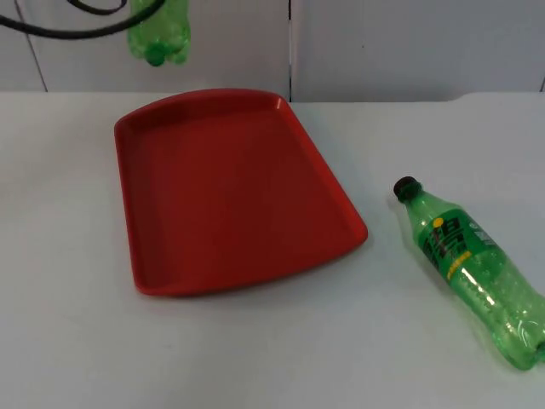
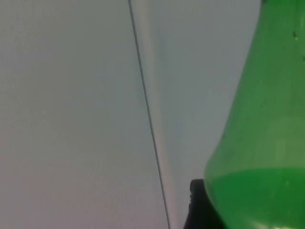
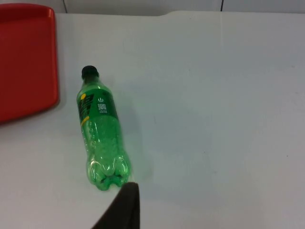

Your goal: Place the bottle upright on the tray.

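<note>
A red tray [image 1: 162, 285] lies flat on the white table, left of centre. One green bottle [image 1: 158, 30] hangs in the air above the tray's far left corner, base downward, with my left gripper [image 2: 224, 210] shut on it. Its green body [image 2: 267, 143] rises close beside a black fingertip [image 2: 196, 204], with the grey wall behind. A second green bottle [image 1: 473, 268] with a dark cap and a yellow-green label lies on its side on the table right of the tray. My right gripper [image 3: 125, 207] hovers over the table just past the base of that lying bottle [image 3: 101, 136].
The grey partition wall [image 1: 409, 43] closes off the table behind the tray. Bare white table top [image 1: 281, 358] runs along the front and between the tray and the lying bottle. The tray's edge [image 3: 28, 57] lies beside the lying bottle's cap.
</note>
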Controlling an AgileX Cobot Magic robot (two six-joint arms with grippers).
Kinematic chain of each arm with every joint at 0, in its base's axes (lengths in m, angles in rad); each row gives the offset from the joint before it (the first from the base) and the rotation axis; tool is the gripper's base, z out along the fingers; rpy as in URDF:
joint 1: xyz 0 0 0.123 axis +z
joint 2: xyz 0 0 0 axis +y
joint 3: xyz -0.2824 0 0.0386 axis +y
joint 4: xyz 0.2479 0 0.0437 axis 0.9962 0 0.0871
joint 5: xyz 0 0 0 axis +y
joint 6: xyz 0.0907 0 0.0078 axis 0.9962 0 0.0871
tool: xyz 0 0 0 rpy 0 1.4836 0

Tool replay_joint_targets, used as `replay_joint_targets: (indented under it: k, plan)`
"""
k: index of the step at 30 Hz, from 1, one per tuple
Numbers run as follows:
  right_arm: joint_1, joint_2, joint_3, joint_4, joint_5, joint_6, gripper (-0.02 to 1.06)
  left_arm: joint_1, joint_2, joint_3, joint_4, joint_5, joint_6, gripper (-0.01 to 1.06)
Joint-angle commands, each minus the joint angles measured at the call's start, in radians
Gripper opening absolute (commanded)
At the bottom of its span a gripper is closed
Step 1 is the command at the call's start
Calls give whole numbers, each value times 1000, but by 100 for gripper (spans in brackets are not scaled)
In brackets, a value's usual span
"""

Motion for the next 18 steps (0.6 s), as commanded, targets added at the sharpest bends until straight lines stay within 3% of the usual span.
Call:
replay_joint_targets:
  k: [1, 6, 18]
  plan:
    - [-11, -3, -1, 2, -7, -8, 105, 6, 15, -5, -64, -53, 43, 0]
    - [-11, -3, -1, 2, -7, -8, 105, 6, 134, -13, -318, -146, 159, 0]
    - [-11, -3, -1, 2, -7, -8, 105, 6, 368, -135, -363, -240, 198, 0]
